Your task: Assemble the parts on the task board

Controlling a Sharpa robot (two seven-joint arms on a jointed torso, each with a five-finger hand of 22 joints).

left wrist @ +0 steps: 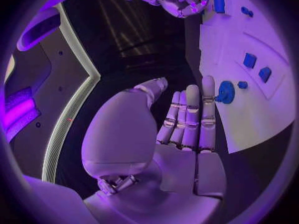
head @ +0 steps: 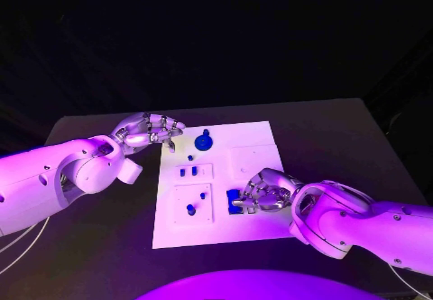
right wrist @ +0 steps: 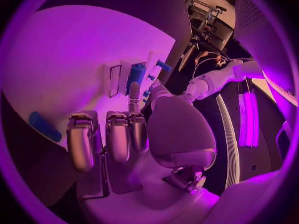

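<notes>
The board (head: 257, 134) is lying mid-surface (head: 351, 131), carrying small blue parts. The left hand (head: 149, 131) is hovering at its far left corner near the gear (head: 204, 142), fingers apart, holding nothing. The right hand (head: 261, 190) is moving curled beside a blue block (head: 234, 201); whether it is gripping cannot be told.
</notes>
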